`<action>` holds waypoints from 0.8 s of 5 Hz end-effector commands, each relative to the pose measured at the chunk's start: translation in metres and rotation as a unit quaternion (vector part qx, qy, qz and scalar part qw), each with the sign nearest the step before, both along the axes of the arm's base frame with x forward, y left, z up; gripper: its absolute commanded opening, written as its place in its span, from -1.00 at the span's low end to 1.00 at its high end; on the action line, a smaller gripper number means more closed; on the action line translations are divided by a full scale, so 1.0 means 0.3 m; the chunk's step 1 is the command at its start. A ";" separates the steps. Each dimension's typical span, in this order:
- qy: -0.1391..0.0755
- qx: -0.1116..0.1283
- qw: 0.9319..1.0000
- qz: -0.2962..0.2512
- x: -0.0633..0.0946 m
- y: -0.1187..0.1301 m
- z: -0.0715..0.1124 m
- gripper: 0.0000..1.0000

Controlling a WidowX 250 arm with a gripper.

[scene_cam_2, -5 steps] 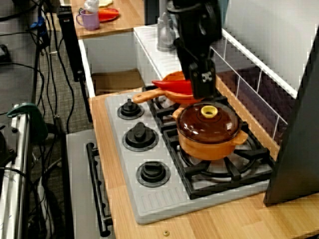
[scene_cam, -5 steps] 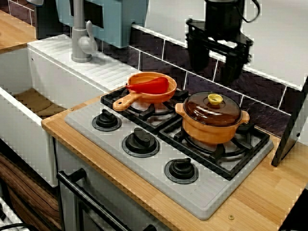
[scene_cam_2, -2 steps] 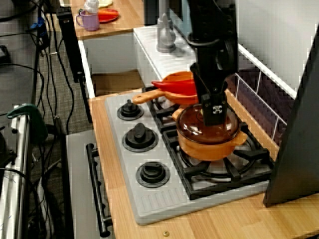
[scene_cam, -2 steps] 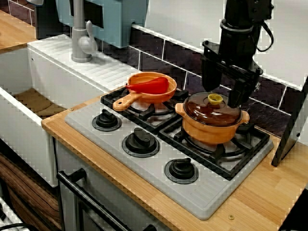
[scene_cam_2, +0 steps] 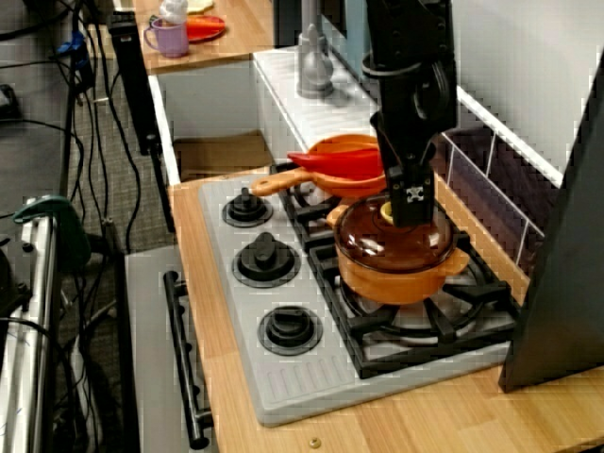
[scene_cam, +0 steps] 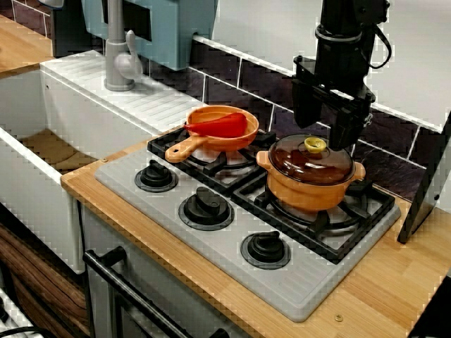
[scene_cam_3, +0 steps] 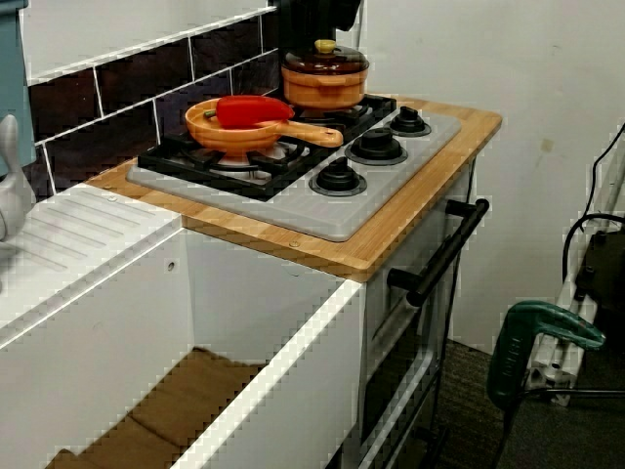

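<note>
Hovering with jaws apart, the gripper (scene_cam: 325, 135) hangs just above the yellow knob (scene_cam: 315, 145) of the lid (scene_cam: 310, 163) on the orange pot (scene_cam: 310, 190), on the stove's (scene_cam: 310, 285) right burner. An off-centre pinch could slip off the knob, tilting the lid or shoving the pot.

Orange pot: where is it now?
In the front view, the orange pot sits on the stove, right burner, beside the frying pan, beneath the tool.

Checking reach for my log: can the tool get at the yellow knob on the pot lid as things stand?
Probably yes. The tool hangs open over the yellow knob, with nothing between them; the frying pan sits off to one side.
</note>
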State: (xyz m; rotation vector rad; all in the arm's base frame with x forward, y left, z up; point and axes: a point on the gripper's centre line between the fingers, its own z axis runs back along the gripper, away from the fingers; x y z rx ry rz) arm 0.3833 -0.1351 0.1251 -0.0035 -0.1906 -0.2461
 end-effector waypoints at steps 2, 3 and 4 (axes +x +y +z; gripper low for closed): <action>-0.027 -0.013 1.000 -0.011 -0.009 0.007 0.055 1.00; -0.030 -0.003 1.000 -0.006 -0.010 0.005 0.032 1.00; -0.026 0.000 1.000 -0.006 -0.001 0.013 0.017 1.00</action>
